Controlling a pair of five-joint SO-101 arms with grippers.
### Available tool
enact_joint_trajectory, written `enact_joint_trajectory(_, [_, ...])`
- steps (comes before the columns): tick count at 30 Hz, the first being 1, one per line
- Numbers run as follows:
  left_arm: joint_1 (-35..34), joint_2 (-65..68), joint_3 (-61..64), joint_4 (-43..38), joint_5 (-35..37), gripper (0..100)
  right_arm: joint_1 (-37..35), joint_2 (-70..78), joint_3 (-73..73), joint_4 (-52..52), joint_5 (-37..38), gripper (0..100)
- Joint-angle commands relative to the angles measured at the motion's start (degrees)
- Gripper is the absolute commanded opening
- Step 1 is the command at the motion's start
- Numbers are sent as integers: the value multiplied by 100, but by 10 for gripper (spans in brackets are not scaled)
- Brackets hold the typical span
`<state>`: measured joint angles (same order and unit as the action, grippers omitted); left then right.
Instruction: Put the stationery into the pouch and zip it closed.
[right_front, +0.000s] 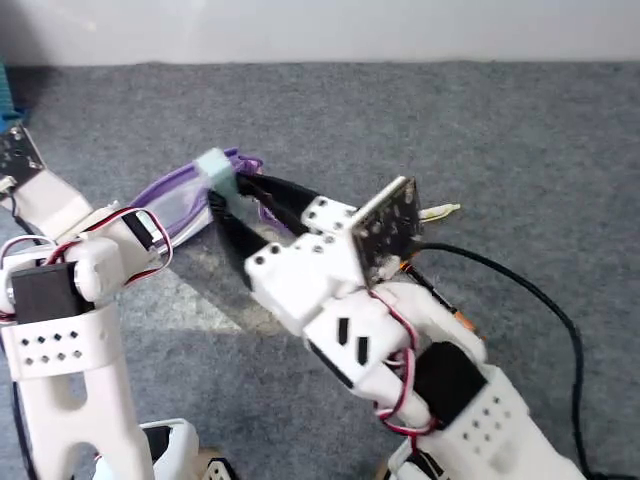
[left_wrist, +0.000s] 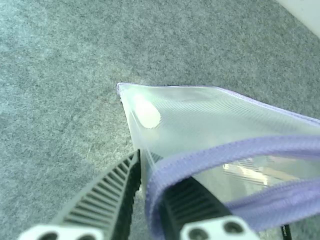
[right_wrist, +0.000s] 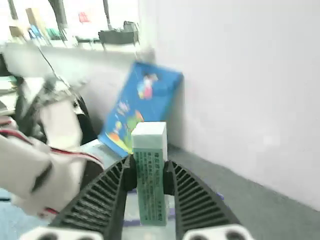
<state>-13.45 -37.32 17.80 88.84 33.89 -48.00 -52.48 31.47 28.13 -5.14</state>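
Left pincer (left_wrist: 142, 167) is clamped on the purple fabric zip edge of the clear, ribbed plastic pouch (left_wrist: 200, 120) over the grey felt-like table (right_front: 500, 150). Right pincer (right_wrist: 149, 167) is clamped on a rectangular white eraser (right_wrist: 150, 192) in a green sleeve, just beside the pouch's purple rim.

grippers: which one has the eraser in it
The right gripper: the green-sleeved eraser is clamped between its fingers. The left gripper instead pinches the edge of the clear, purple-trimmed pouch.
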Motion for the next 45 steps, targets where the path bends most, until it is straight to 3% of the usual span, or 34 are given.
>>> enact_joint_trajectory(1, [9, 0, -312, -62, 53, 13, -171, 400, -44, -673, -53, 8])
enact_joint_trajectory(8, [9, 0, -312, -62, 53, 13, -233, 1525, -26, -1701, -53, 8])
enact_joint_trajectory(20, [0, 0, -312, -79, 53, 13, 48, 2668, -9, -2053, -53, 24])
enact_joint_trajectory(26, [0, 0, -312, -88, 53, 13, 127, 2396, -35, -1191, -53, 201])
enact_joint_trajectory(34, [0, 0, -312, -97, 53, 13, 418, 1305, -44, -31, -62, 119])
enact_joint_trajectory(40, [0, 0, -312, -62, 53, 13, 1780, 699, -18, 2352, -97, 95])
enact_joint_trajectory(45, [0, 0, -312, -97, 53, 13, 2914, 1103, -18, 3811, 123, 95])
